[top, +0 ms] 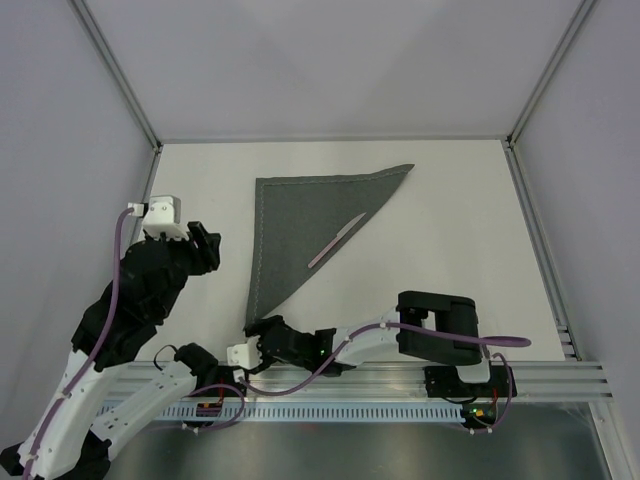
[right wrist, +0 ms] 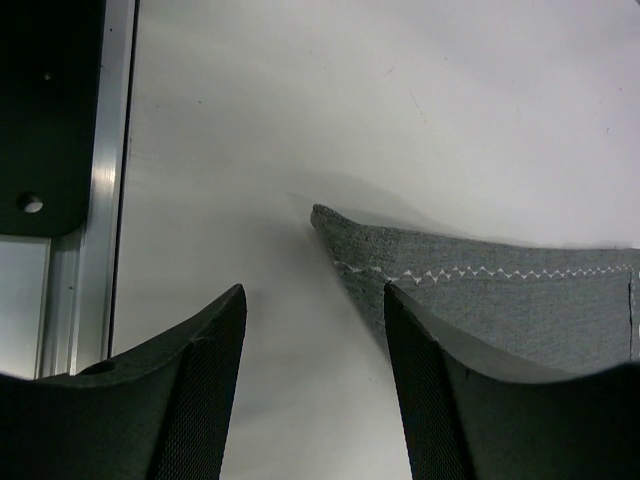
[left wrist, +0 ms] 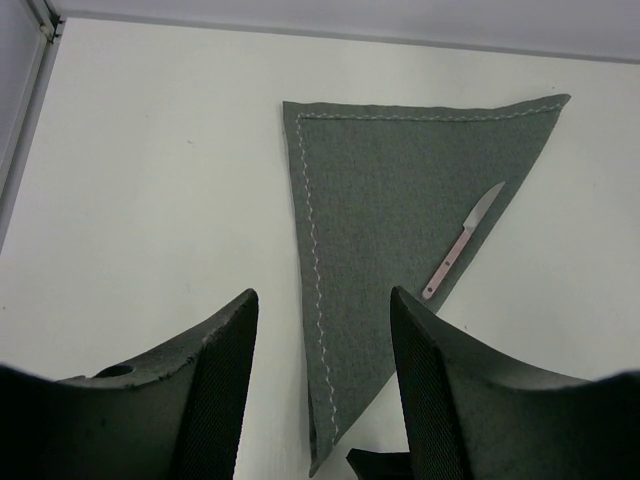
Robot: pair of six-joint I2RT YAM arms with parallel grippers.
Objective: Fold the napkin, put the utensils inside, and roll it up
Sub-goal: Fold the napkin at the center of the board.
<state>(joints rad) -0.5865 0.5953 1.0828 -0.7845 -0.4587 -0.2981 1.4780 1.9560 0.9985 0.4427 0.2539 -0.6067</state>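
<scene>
On the white worktop (top: 450, 230), near its middle, the napkin (top: 300, 230) lies flat, folded into a triangle. It is a dark grey, felt-like cloth with a matt, slightly fuzzy surface. A thin pale zigzag stitch runs along its left and far edges; the long diagonal side is the fold. Its sharpest corner points toward the arms' bases.

A slim knife (top: 337, 240) rests on the napkin just inside the fold and parallel to it. Its handle is pinkish and its blade pale and smooth. It touches nothing but the cloth.

The left gripper (top: 205, 248) hangs over bare worktop left of the stitched edge. Its black, ribbed fingers stand well apart and hold nothing. The right gripper (top: 258, 330) sits low at the napkin's near corner, reaching in from the right. Its jaws are parted with a clear gap; the corner lies just ahead of the fingertips and is not pinched. The right wrist view shows that corner lifted slightly off the surface.

Plain white walls (top: 330, 60) enclose three sides. A ribbed aluminium rail (top: 540, 375) borders the near edge, and a purple cable (top: 120, 260) runs along the left arm.
</scene>
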